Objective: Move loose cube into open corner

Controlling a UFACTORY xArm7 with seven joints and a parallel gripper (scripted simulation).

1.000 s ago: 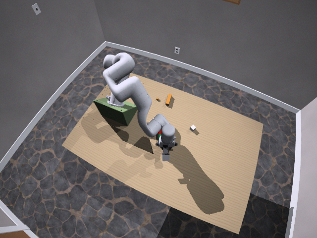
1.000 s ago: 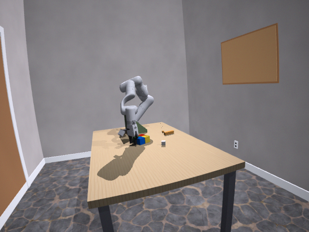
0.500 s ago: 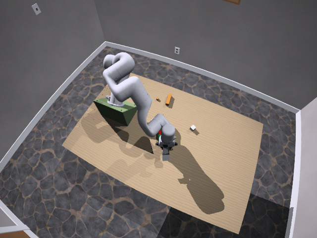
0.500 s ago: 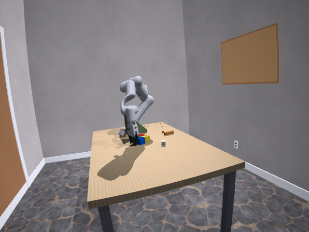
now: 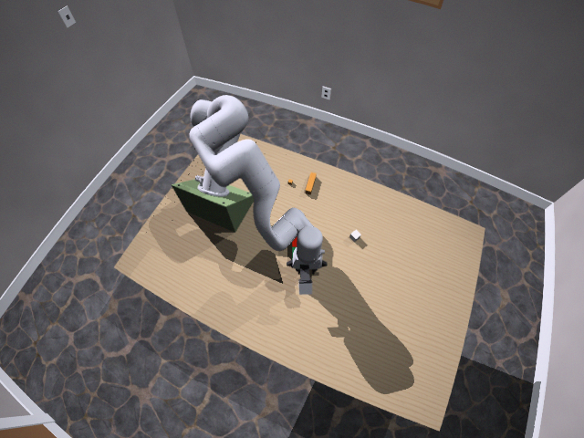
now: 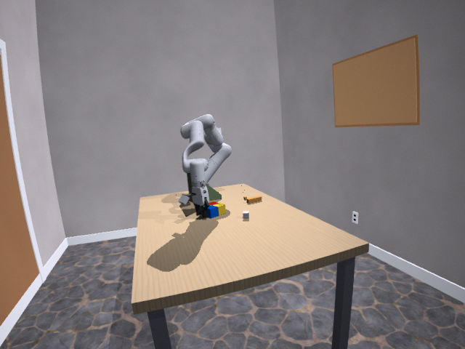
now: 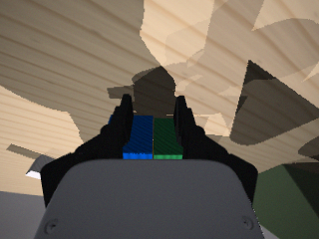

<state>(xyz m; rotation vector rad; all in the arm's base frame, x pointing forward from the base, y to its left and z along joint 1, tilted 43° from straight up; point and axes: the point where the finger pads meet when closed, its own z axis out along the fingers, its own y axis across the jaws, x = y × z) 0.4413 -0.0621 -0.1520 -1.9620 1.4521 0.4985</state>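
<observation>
Tool (image 7: 153, 102) half spread, fingers pointing down at the table (image 6: 262, 255), pinching nothing. Seen in the gap between the fingers at wrist-view centre: blue cube (image 7: 138, 136) and green cube (image 7: 167, 136), side by side and touching. In the exterior view, just right of the tool: blue in front, yellow cube (image 6: 221, 208) and red cube (image 6: 213, 203) packed against it. Cannot tell which cube is the loose one. Further right, a small white block (image 6: 245, 215); beyond, an orange bar (image 6: 253, 199).

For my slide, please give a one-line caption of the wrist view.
Half-open pincer low over the table, blue cube and green cube side by side between its fingers.
</observation>
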